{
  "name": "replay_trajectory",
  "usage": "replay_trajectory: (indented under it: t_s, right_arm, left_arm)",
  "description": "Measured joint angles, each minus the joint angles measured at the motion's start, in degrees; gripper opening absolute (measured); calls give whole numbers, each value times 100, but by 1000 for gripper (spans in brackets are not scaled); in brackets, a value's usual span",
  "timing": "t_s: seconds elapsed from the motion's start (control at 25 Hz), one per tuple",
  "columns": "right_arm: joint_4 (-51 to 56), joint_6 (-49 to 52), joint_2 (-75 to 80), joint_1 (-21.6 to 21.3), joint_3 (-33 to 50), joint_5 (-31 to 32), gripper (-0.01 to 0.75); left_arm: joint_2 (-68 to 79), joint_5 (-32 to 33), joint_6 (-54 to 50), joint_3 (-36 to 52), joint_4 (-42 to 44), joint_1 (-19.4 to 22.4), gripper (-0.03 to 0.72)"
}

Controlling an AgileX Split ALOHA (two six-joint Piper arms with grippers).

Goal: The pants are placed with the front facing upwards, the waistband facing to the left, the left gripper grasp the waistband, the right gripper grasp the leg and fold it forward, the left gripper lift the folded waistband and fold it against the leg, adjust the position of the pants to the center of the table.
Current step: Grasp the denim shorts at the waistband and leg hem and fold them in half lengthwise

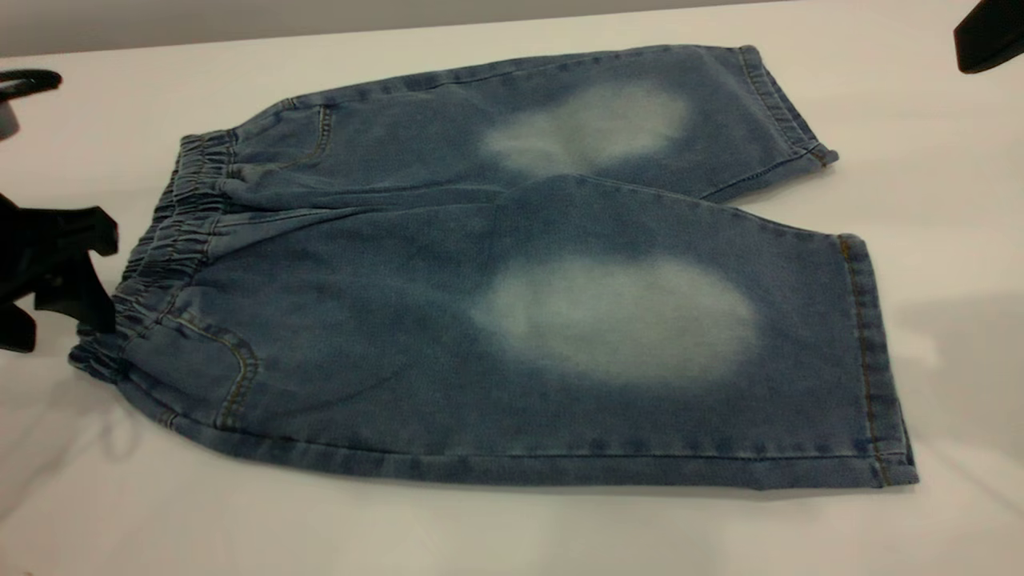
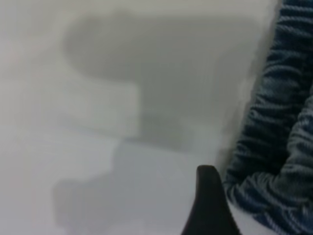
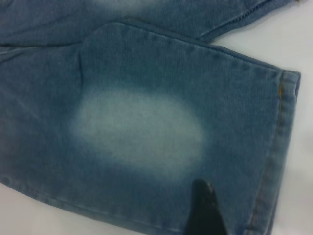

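The pants (image 1: 496, 272) lay flat, front up, across the middle of the table (image 1: 944, 200), the waistband (image 1: 172, 240) toward its left edge. The left gripper (image 1: 76, 276) sat low at that edge, just beside the waistband, its fingers part open; whether it touched, I could not tell. The right gripper (image 1: 988, 36) hung near the far right corner, apart from the nearer leg (image 1: 640, 336), its spread unclear.

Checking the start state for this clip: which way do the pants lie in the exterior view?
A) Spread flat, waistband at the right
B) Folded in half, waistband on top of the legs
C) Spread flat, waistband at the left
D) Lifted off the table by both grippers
C: the pants lie spread open on the table, with the gathered waistband at the left beside the left gripper.
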Motion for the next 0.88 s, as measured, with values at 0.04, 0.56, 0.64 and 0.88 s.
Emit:
replay_trajectory:
  t_s: [0.04,0.56,0.64,0.88]
  right_arm:
    - [0,0,0,0,0,0,421]
    - [6,0,0,0,0,0,421]
    - [6,0,0,0,0,0,421]
    - [6,1,0,0,0,0,421]
  left_arm:
    - [59,-62,0,0,0,-45,447]
    - [516,-392,-56,-11,-59,-401,447]
    - [518,-370,-56,-11,-54,-401,447]
    - [518,-341,-46,-11,-43,-401,440]
